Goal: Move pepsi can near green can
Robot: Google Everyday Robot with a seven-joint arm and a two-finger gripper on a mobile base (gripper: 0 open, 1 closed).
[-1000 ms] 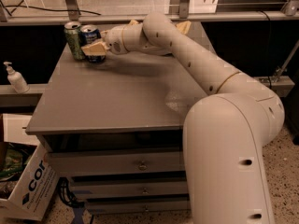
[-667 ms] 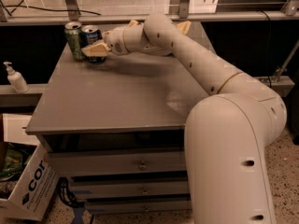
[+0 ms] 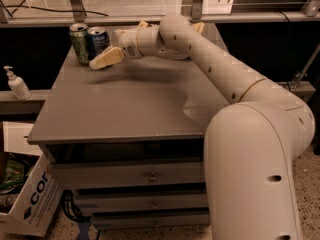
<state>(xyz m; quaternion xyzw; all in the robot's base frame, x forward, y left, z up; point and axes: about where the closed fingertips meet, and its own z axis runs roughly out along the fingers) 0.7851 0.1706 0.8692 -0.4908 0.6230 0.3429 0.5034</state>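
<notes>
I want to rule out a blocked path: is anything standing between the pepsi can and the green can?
Nothing visible does. The pepsi can stands right beside the green can at a far corner of the table, no object between them. The gripper hangs just in front of the pepsi can.

The green can (image 3: pixel 79 43) and the pepsi can (image 3: pixel 98 40) stand on the table (image 3: pixel 125 109) at its far left corner. The green can is on the left and the pepsi can is directly beside it on the right. The gripper (image 3: pixel 102 60) is just in front of the pepsi can, low over the table top. The arm (image 3: pixel 220 69) runs back from it to the right front. Drawers (image 3: pixel 150 176) sit below the top. A pump bottle (image 3: pixel 16 84) stands on a ledge left of the table. A cardboard box (image 3: pixel 30 204) lies on the floor at front left.
</notes>
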